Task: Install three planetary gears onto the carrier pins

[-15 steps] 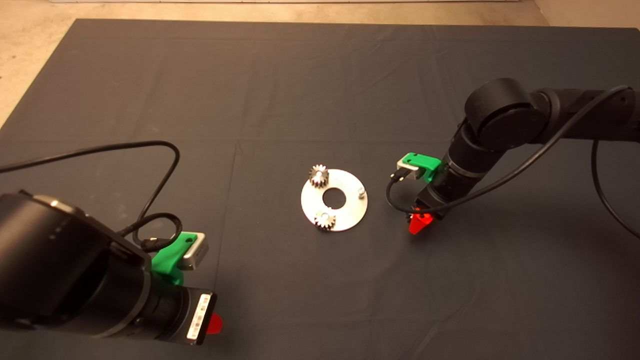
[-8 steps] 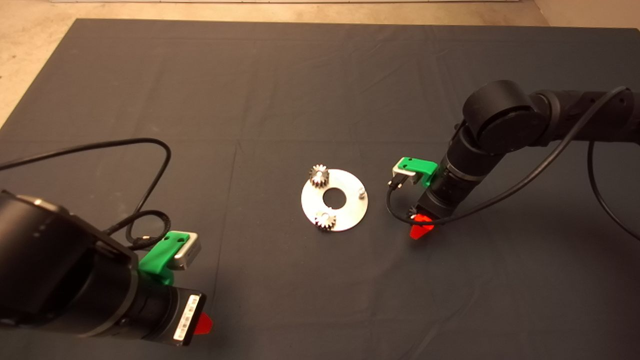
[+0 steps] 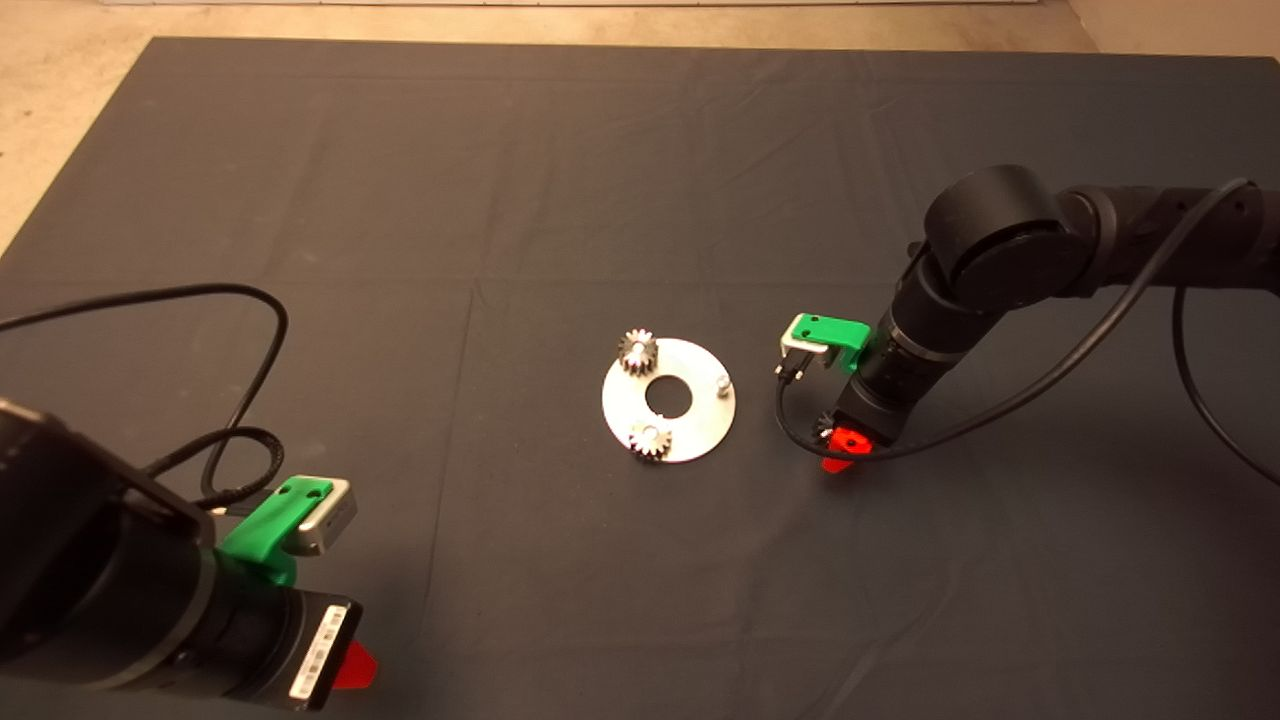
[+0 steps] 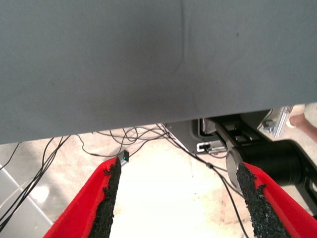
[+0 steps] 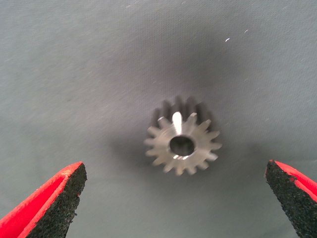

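The right gripper (image 5: 173, 198), fingers spread wide, is hovering over the third gear (image 5: 182, 142) beside the carrier disc (image 3: 700, 425), as the open left gripper (image 4: 181, 198) retreats.

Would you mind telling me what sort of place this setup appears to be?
Probably a robotics lab test bench: a dark mat over a table, loose cables on the bare floor beyond it, and a metal disc carrying small gears.
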